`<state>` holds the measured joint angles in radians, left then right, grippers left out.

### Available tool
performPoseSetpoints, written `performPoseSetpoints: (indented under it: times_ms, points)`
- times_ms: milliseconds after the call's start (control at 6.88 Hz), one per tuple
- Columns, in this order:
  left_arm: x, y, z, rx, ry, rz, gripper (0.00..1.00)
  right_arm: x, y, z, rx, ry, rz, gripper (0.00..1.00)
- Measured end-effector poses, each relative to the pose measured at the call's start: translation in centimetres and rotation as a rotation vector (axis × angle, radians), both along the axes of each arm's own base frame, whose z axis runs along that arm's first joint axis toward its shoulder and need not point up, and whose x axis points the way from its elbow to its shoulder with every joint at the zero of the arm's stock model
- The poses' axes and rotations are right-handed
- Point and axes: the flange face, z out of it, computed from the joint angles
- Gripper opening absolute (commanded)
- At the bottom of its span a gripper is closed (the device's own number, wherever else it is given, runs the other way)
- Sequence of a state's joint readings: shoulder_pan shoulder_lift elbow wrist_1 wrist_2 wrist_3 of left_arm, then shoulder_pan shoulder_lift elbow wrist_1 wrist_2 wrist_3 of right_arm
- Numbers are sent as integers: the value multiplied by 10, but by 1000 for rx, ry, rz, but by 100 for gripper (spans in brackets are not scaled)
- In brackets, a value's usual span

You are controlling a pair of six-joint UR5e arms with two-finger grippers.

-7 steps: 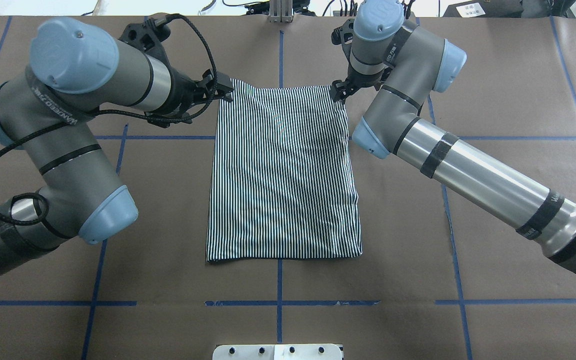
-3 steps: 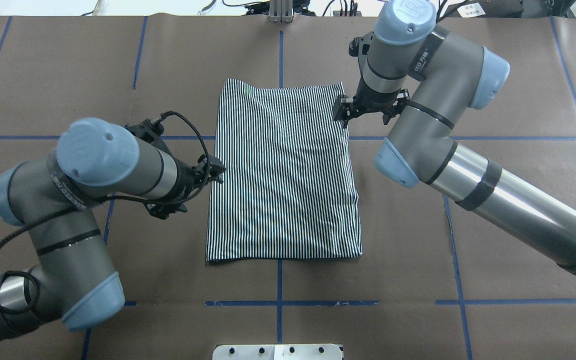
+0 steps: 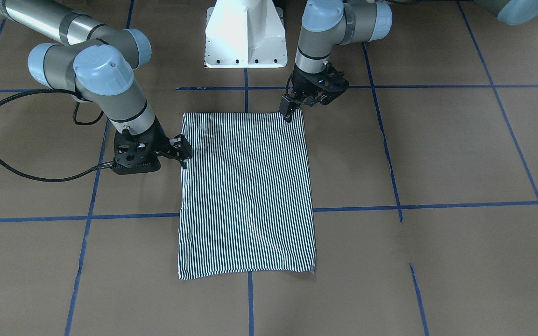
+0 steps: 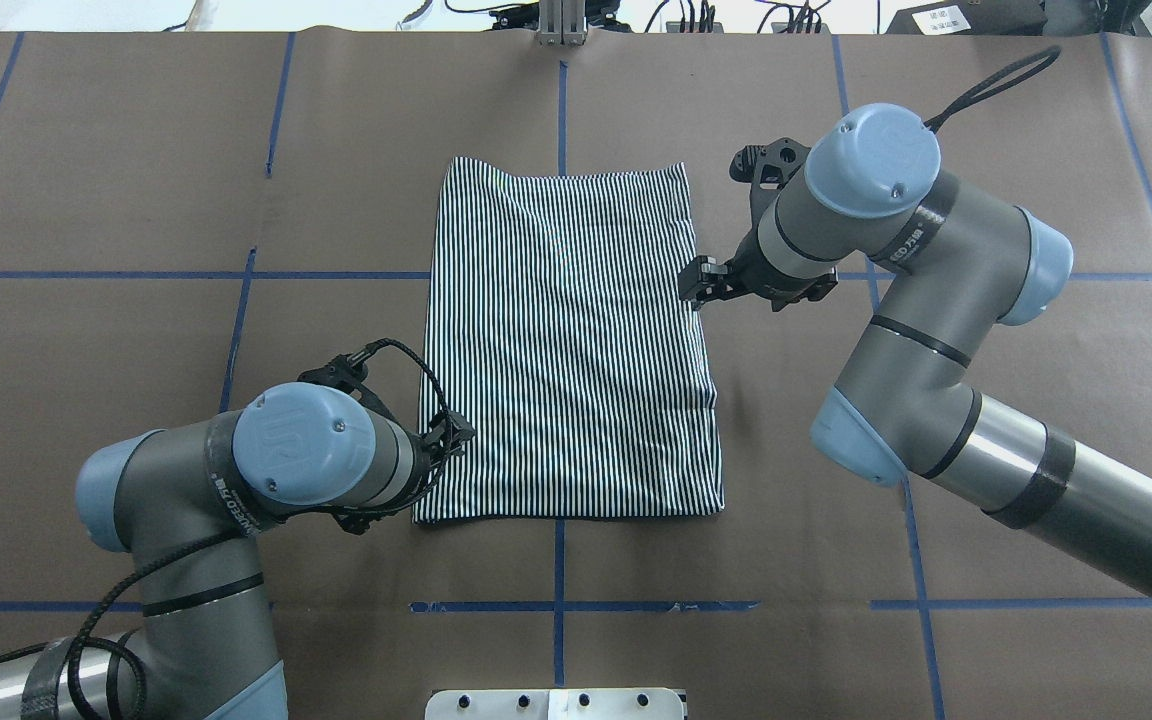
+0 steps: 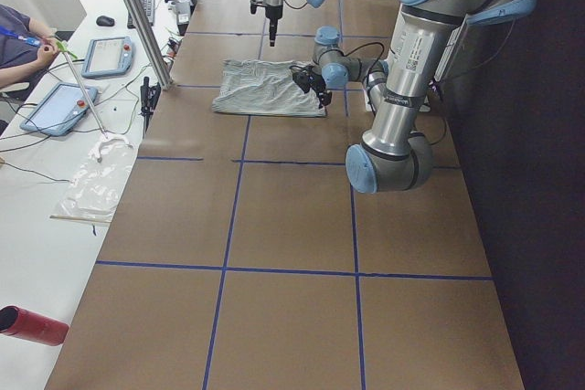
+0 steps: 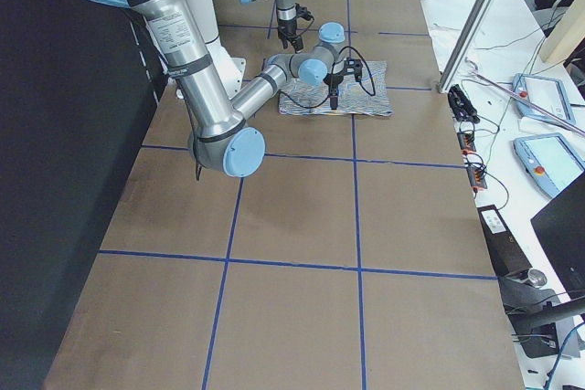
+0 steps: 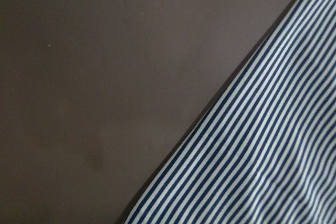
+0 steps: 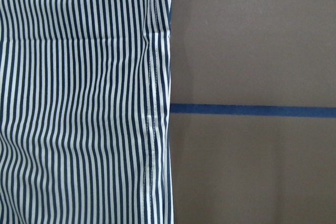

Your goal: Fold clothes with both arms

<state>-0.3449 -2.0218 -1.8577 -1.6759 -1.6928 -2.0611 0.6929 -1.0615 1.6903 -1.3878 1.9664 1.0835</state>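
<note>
The striped shirt (image 4: 566, 350) lies flat on the table, folded into a tall rectangle; collar, buttons and logo are hidden. It also shows in the front view (image 3: 245, 191). My left gripper (image 4: 458, 435) hangs low at the shirt's left edge near the corner closest to me, also seen in the front view (image 3: 288, 113). My right gripper (image 4: 694, 287) hangs at the shirt's right edge, about a third of the way down from the far end (image 3: 184, 151). Both look open and hold nothing. The wrist views show only the shirt's edge (image 7: 262, 156) (image 8: 79, 103) on brown paper.
Brown paper with blue tape lines (image 4: 556, 606) covers the table. The white pedestal base (image 3: 245, 32) stands at my side of the shirt. Beyond the far edge, a bench with tablets (image 5: 64, 107), cables and an operator's hand shows.
Both grippers have left the shirt's far corners and moved back toward me along its sides, the left one much farther. The shirt has stayed in place.
</note>
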Motion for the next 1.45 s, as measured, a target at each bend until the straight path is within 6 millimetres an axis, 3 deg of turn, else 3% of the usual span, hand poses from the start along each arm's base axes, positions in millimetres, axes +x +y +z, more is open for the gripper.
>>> performPoseSetpoints:
  times_ms: [582,727,1164,1309,1455]
  points:
    - [17,11,13,-15,-30,-7,89,-4,7,-7,-14,-18,18,100]
    - [19,14,13,-15,-30,-2,82,-3,8,-7,-14,-19,18,100]
    - [21,17,14,-17,-32,3,41,-4,8,-9,-13,-20,17,100]
    - [21,17,14,-17,-31,3,18,-4,8,-8,-13,-20,17,100]
    - [21,17,13,-17,-30,2,3,-4,8,-8,-14,-18,16,100]
